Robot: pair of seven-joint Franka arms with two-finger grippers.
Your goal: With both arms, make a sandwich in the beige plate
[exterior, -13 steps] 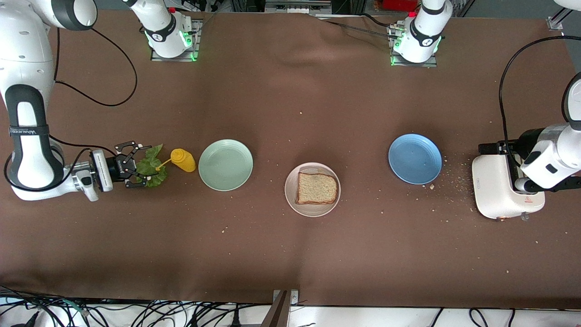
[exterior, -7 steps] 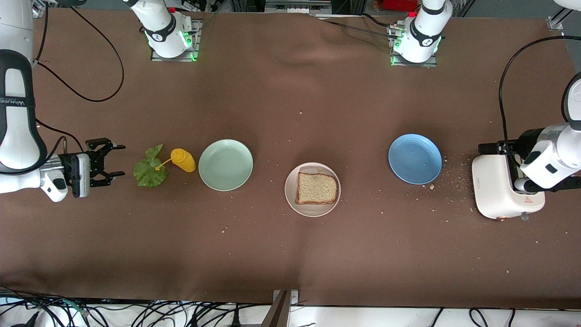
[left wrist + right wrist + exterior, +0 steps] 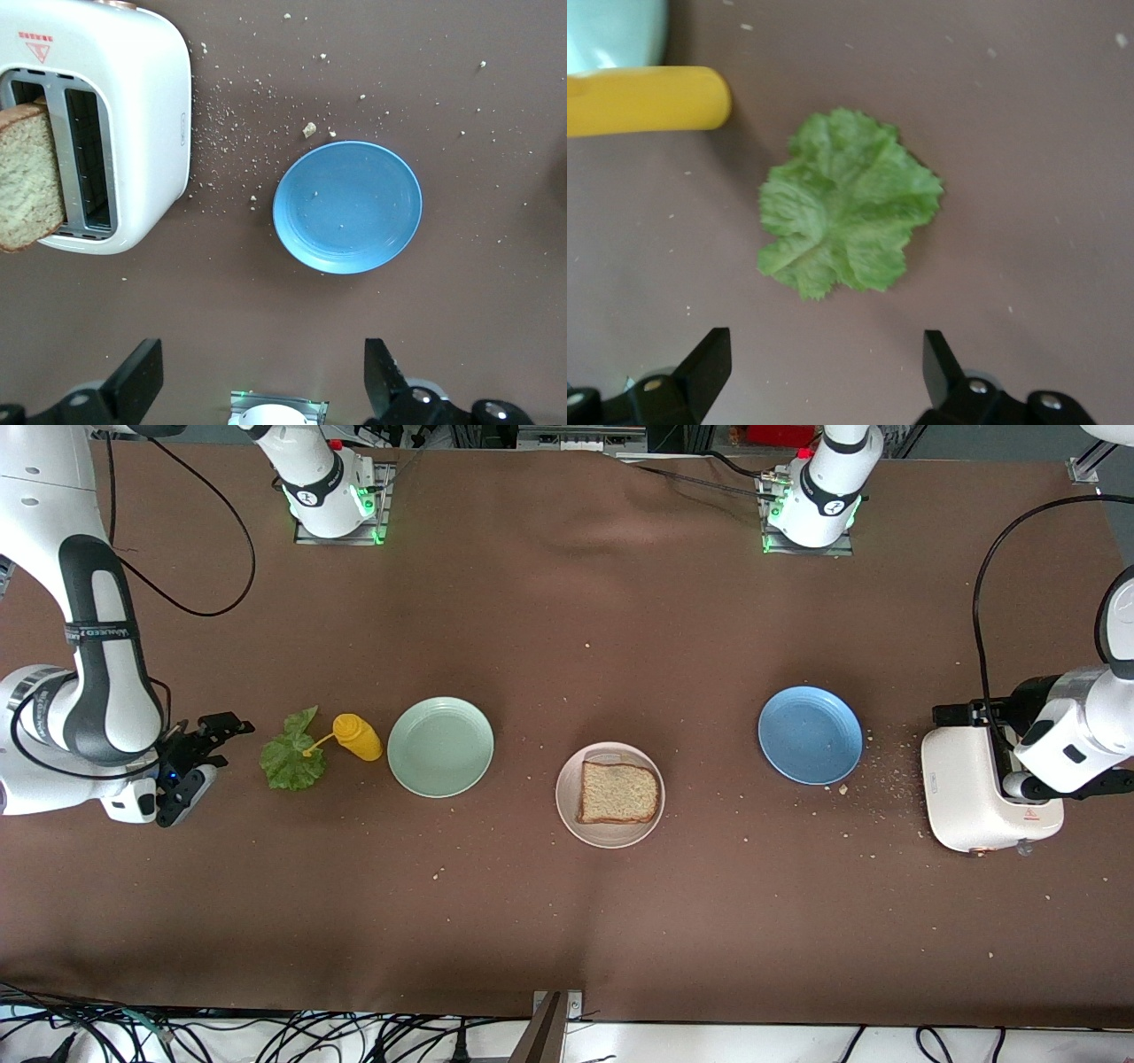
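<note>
Both end effectors spread — right end effector (image 3: 215, 737) beside lettuce leaf (image 3: 290, 758), left end effector (image 3: 261, 376) over toaster (image 3: 983, 788).

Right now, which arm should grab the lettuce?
The right arm. Its open claw is beside the lettuce; the left claw, also open, is over the toaster.

Front camera looks down over the whole table (image 3: 567, 921); wrist cameras face straight down, close.

Plates: three — beige plate (image 3: 609, 829), mint-green plate (image 3: 440, 746), blue plate (image 3: 810, 734); bread slices: two (image 3: 618, 793) (image 3: 28, 181); lettuce leaf (image 3: 290, 755): one; yellow bottle (image 3: 356, 737): one; toaster (image 3: 970, 788): one
</note>
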